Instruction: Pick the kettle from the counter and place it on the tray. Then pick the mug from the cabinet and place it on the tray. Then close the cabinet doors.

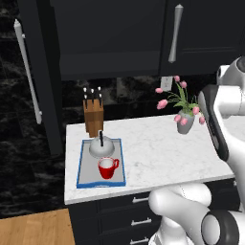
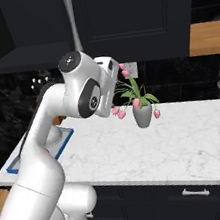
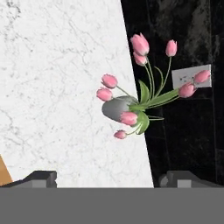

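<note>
In the left base view the kettle [image 1: 101,146] and the mug [image 1: 107,168] both sit on the tray [image 1: 82,165], at the left end of the counter [image 1: 158,153], so by my judgement only the cabinet doors are left. One door [image 1: 40,72] stands swung out at the far left, its long bar handle [image 1: 26,72] running vertically; the open cabinet [image 1: 110,38] is above the tray, and the right-hand door [image 1: 206,33] already looks shut. The arm folds up at the right edge of this view, so the open door lies well away to the left of the hand and above it. In the right base view the hand sits near the vase of pink flowers [image 2: 143,114], facing away from the tray's blue corner [image 2: 61,140], with a vertical silver handle [image 2: 72,22] directly above it. In the hand view the gripper [image 3: 107,180] shows two dark fingertips [image 3: 41,178] spread wide with nothing between them, pointed at the flowers [image 3: 122,109] rather than any door. The coming move likely calls for a wide swing leftward and up, meeting the open panel broadside to its upright handle.
</note>
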You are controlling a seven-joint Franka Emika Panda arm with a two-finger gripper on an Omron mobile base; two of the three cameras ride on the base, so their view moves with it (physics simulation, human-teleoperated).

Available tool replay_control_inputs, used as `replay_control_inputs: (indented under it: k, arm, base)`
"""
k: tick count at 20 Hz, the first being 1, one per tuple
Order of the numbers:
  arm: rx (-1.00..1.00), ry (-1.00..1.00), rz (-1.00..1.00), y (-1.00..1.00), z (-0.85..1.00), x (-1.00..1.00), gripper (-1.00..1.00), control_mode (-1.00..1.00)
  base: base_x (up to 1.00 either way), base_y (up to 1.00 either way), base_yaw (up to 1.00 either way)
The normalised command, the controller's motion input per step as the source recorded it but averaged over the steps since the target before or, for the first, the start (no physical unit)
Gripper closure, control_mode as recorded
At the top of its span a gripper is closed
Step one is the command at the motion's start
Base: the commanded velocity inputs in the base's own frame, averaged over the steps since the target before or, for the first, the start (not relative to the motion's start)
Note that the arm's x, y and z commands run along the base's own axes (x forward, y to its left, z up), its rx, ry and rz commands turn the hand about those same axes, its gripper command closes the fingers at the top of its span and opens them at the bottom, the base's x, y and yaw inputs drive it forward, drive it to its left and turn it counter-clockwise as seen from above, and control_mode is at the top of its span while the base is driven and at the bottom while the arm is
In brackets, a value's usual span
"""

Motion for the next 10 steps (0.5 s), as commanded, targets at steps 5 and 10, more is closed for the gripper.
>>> replay_control_inputs:
  k: [5,10]
  arm:
    - [-0.01,0.00,0.00,0.01,-0.03,-0.02,-1.00,-1.00]
    - [-0.09,-0.10,0.04,0.27,-0.16,-0.72,-1.00,-1.00]
  base:
    - [0.00,0.00,0.00]
    - [0.00,0.00,0.00]
